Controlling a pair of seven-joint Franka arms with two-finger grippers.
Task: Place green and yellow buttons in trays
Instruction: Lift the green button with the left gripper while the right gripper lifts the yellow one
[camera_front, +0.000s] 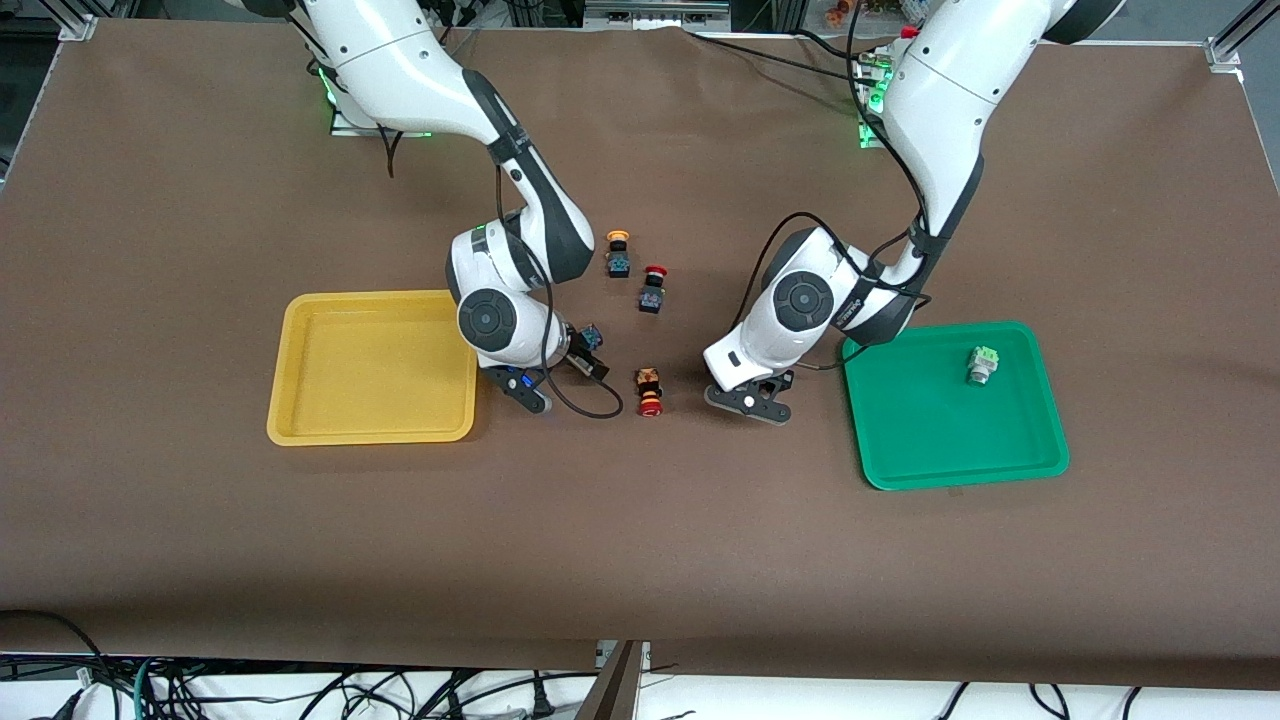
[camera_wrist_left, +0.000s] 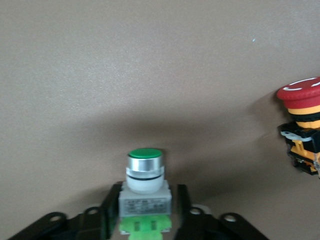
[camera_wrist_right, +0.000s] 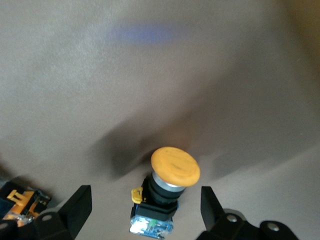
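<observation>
**Two buttons between the fingers, trays close by**

While the left gripper (camera_wrist_left: 145, 202) clamps the grey body of a green button (camera_wrist_left: 145, 170) over the table beside the green tray (camera_front: 940, 430), the right gripper (camera_wrist_right: 145, 195) stands wide open astride a yellow button (camera_wrist_right: 175, 169) next to the yellow tray (camera_front: 370, 380). These look light, hard and slick-capped, so I'd pinch the squarer body. A red button (camera_front: 649, 392) lies between the grippers, close enough to nudge. A second green button (camera_front: 982, 365) sits in the green tray.
</observation>
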